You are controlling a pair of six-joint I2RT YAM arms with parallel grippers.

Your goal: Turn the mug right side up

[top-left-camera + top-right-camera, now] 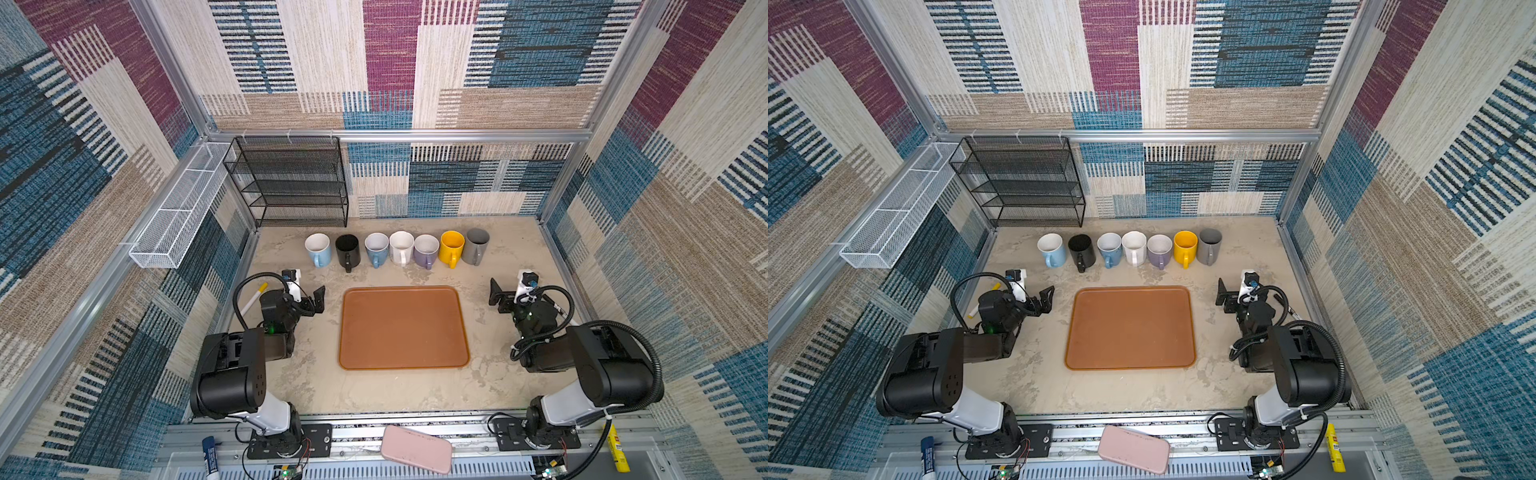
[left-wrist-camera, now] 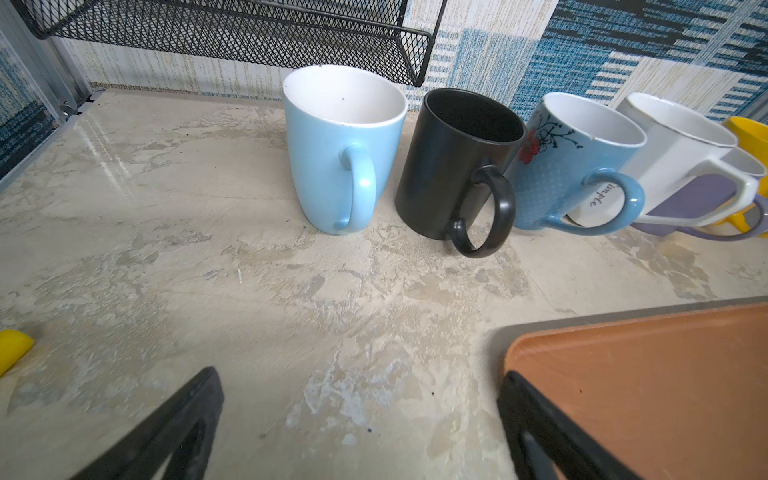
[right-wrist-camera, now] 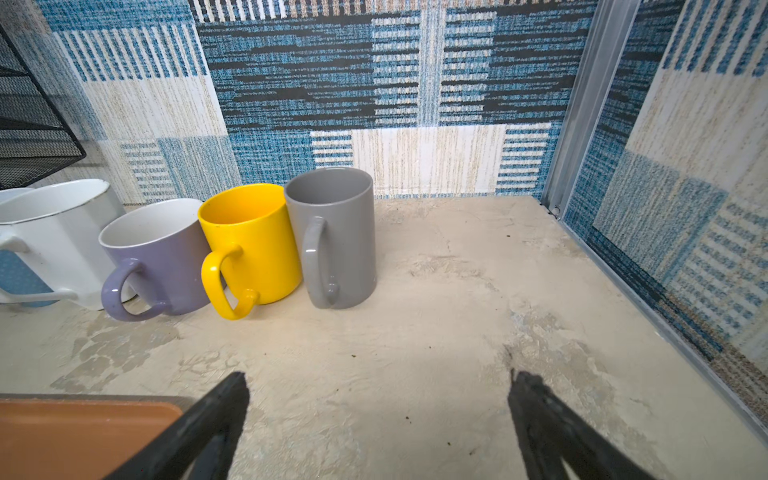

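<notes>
In a top view I see left fingers (image 1: 319, 294) wide, empty; right fingers (image 1: 496, 291) wide, empty; brown tray (image 1: 403, 332) between them on desk (image 1: 324, 386). Seven mugs (image 1: 401, 247) in row beyond both, all mouth-up.
Left wrist: light blue mug (image 2: 332, 166), black mug (image 2: 449, 174) ahead of fingers, bare desk between.
Right wrist: grey mug (image 3: 336, 237), yellow mug (image 3: 249, 245) ahead, bare desk between.

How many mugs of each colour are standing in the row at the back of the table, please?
Light blue mug: 1
Black mug: 1
Blue flowered mug: 1
White mug: 1
Purple mug: 1
Yellow mug: 1
Grey mug: 1
Total: 7 mugs
</notes>
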